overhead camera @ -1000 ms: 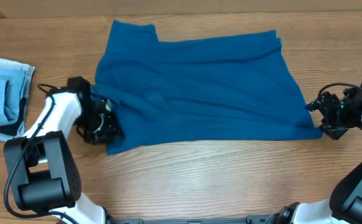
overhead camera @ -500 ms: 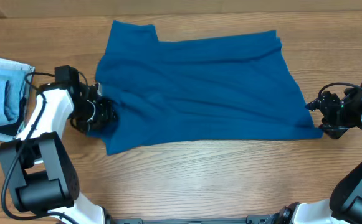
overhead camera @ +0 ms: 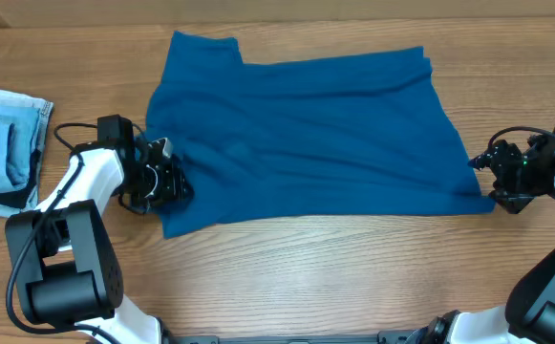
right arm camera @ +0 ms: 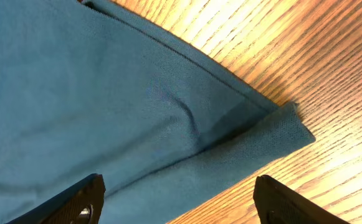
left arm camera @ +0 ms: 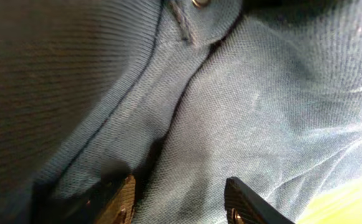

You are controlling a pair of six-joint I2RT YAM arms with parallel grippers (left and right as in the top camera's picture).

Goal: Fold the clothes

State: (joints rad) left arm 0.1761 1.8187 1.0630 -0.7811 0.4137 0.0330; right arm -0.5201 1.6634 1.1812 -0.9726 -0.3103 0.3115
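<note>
The clothes, a teal-blue shirt [overhead camera: 306,134], lie spread flat across the middle of the wooden table [overhead camera: 353,277]. My left gripper [overhead camera: 167,182] sits low at the shirt's left edge. In the left wrist view its jaws stand apart, with rumpled teal fabric [left arm camera: 261,93] filling the gap of the left gripper [left arm camera: 181,200]; a seam and a small button [left arm camera: 199,3] show above. My right gripper [overhead camera: 487,182] hovers at the shirt's right front corner. It is open wide, and the hem corner [right arm camera: 293,130] lies just ahead of its fingers [right arm camera: 75,202].
A pale blue denim stack [overhead camera: 0,143] with a dark edge lies at the far left, just beyond the left arm. Bare wood [right arm camera: 330,62] runs along the front of the table and to the right of the shirt.
My left gripper moved a little toward the far side of the table, staying at the shirt's left edge, its jaws now slightly wider. The right arm and the shirt have not moved.
</note>
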